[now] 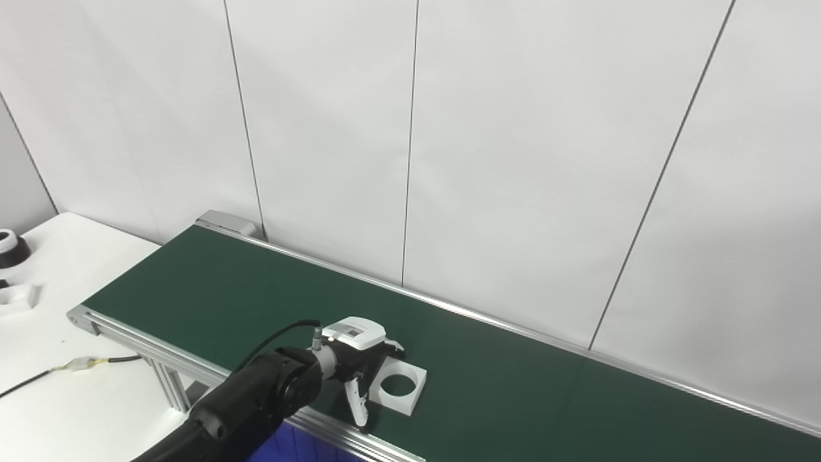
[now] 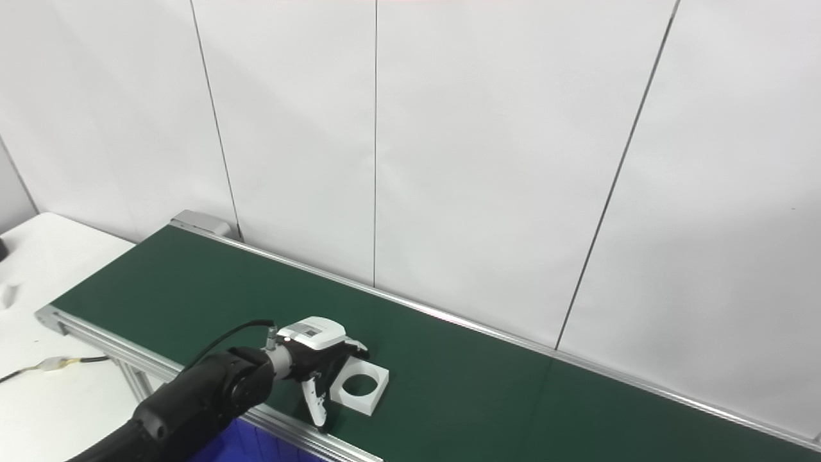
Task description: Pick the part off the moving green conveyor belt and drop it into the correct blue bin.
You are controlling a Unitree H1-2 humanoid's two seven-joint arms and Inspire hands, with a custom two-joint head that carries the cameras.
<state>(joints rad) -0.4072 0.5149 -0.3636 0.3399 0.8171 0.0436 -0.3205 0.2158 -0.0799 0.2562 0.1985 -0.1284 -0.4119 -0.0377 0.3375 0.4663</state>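
A white square part with a round hole lies flat on the green conveyor belt near its front rail. My left hand reaches in from the lower left and sits right at the part's left edge. Its fingers are spread, with the thumb pointing down beside the part and the other fingertips at the part's far corner. The hand is not closed on the part. It also shows in the right eye view, next to the part. A bit of a blue bin shows under the arm, below the front rail. My right hand is out of view.
A white table stands left of the belt, with a cable and connector on it. A white block and a black-and-white round object sit at its left edge. A white panel wall runs behind the belt.
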